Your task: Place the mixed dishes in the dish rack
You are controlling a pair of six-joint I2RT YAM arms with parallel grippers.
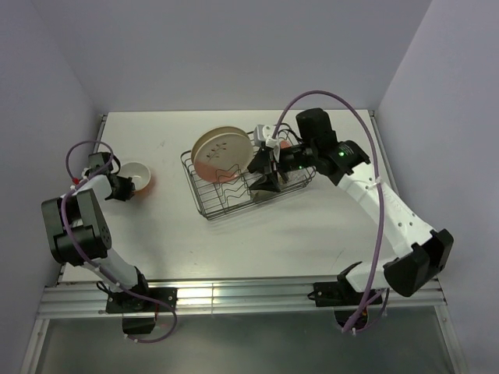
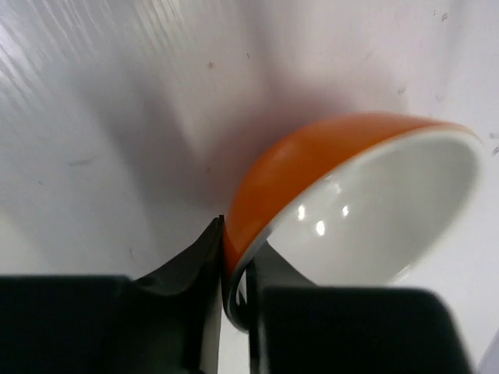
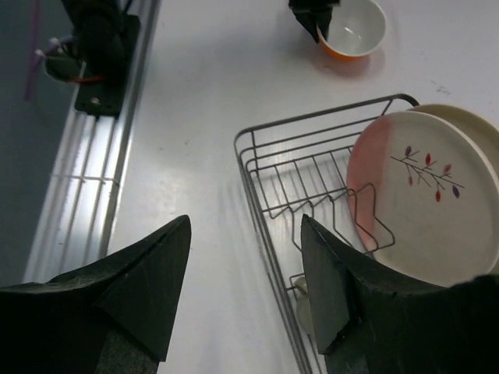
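Observation:
The small orange-outside white bowl (image 1: 139, 178) sits at the table's left; my left gripper (image 1: 123, 187) is shut on its rim, one finger outside and one inside (image 2: 234, 269). The bowl (image 2: 366, 202) is tilted in the left wrist view. The black wire dish rack (image 1: 234, 183) stands mid-table with two cream plates (image 1: 221, 153) leaning in its left end; the pink-tinted plate (image 3: 425, 195) faces my right wrist camera. My right gripper (image 1: 263, 173) is open and empty over the rack's right part (image 3: 245, 269). A pale mug (image 3: 302, 305) lies in the rack, mostly hidden.
The rack's wavy dividers (image 3: 327, 206) show bare wire in front of the plates. A pinkish item (image 1: 285, 145) shows behind the right gripper at the rack's far end. The aluminium rail (image 1: 234, 296) runs along the near table edge.

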